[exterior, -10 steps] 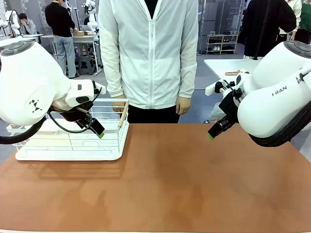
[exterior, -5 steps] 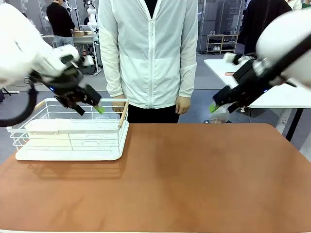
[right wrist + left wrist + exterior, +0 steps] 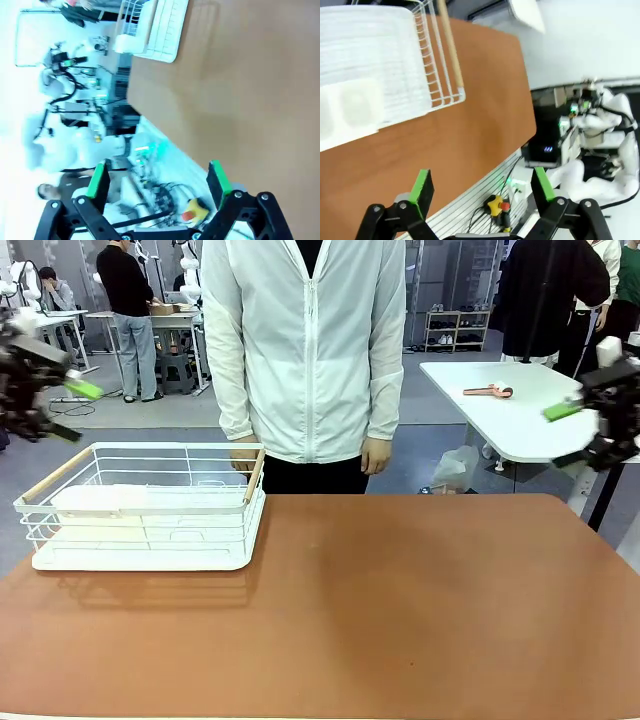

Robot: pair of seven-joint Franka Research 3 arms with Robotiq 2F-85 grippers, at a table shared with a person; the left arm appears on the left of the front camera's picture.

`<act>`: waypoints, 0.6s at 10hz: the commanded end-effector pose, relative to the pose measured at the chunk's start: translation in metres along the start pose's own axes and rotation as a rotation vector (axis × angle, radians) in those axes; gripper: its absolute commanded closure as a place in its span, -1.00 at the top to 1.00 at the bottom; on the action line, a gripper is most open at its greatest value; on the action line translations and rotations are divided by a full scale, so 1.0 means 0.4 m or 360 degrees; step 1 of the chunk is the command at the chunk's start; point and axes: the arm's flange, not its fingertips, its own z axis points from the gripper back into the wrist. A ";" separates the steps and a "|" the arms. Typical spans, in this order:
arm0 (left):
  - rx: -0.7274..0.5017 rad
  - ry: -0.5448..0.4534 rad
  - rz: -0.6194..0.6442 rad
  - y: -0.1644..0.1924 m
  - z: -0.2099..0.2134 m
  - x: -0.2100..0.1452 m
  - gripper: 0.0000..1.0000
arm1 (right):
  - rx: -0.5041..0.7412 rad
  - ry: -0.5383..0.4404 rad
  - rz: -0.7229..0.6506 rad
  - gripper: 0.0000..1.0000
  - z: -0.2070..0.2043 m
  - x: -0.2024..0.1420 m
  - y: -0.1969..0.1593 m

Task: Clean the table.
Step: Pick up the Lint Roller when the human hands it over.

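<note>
The table (image 3: 380,600) has a bare reddish-brown top. My left gripper (image 3: 68,408) hangs blurred at the far left edge, above and behind the white wire rack (image 3: 150,505), its jaws apart. My right gripper (image 3: 572,432) is at the far right edge, off past the table's corner, also blurred. In the left wrist view my left gripper (image 3: 482,185) is open and empty high over the table (image 3: 470,130) and the rack (image 3: 432,65). In the right wrist view my right gripper (image 3: 158,180) stands open and empty, with the table (image 3: 240,75) far below.
A person in a white jacket (image 3: 305,350) stands at the table's far edge, one hand (image 3: 244,460) by the rack's wooden handle. The rack sits at the far left corner on a white tray. A white table (image 3: 510,405) stands behind at the right.
Both arms have swung up and outward from near the table's far edge to the picture's sides. Both grippers stayed open and empty. The rack and the person have not moved.
</note>
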 end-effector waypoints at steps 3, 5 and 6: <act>-0.0222 -0.0376 0.0332 0.130 0.178 -0.038 1.00 | 0.0165 -0.0209 -0.0229 1.00 0.196 -0.016 -0.113; -0.0347 -0.0455 0.0438 0.174 0.231 -0.065 1.00 | 0.0207 -0.0277 -0.0269 1.00 0.259 -0.052 -0.151; -0.0378 -0.0459 0.0444 0.177 0.244 -0.072 1.00 | 0.0201 -0.0281 -0.0270 1.00 0.270 -0.062 -0.160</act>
